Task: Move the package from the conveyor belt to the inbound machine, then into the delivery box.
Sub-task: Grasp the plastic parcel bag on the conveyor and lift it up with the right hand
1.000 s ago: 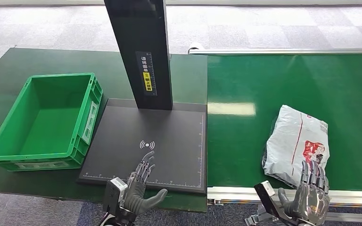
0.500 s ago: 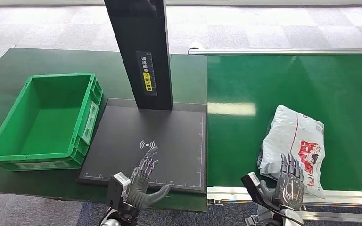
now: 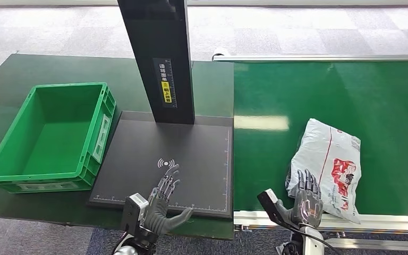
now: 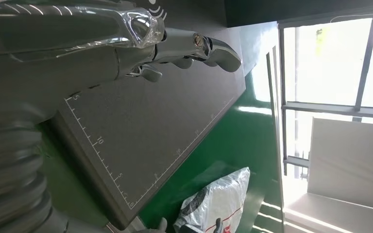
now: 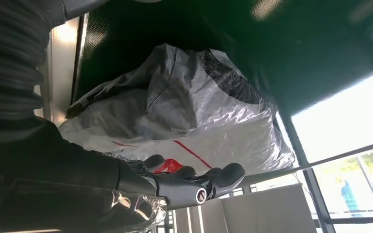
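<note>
Head view: a grey plastic package (image 3: 326,167) with red print lies on the green conveyor belt (image 3: 319,95), near its front rail and toward its left side. The right robot hand (image 3: 305,199) rises from below with its fingers spread and upright, holding nothing, at the package's near left corner; whether the fingertips touch the bag cannot be told here. The left robot hand (image 3: 162,207) hovers over the front edge of the black inbound machine (image 3: 186,154), fingers apart and pointing toward the round symbol printed on its plate, empty. The machine's dark post stands at the back of the plate with a yellow-and-black label on it. A green delivery box (image 3: 93,90) sits on the table (image 3: 10,74) just left of the machine, open side up. Left wrist view: the left robot hand (image 4: 141,43) stretches over the black plate with its ruler marks, fingers extended and gripping nothing; beyond the plate's corner the package (image 4: 218,199) lies on the green belt, and bright windows show past it. Right wrist view: the right robot hand (image 5: 175,182) is open, its dark fingers extended alongside the crinkled package (image 5: 189,107), which lies on the dark belt next to the metal rail; the fingers sit just beside the bag's printed side, not wrapped around it.
</note>
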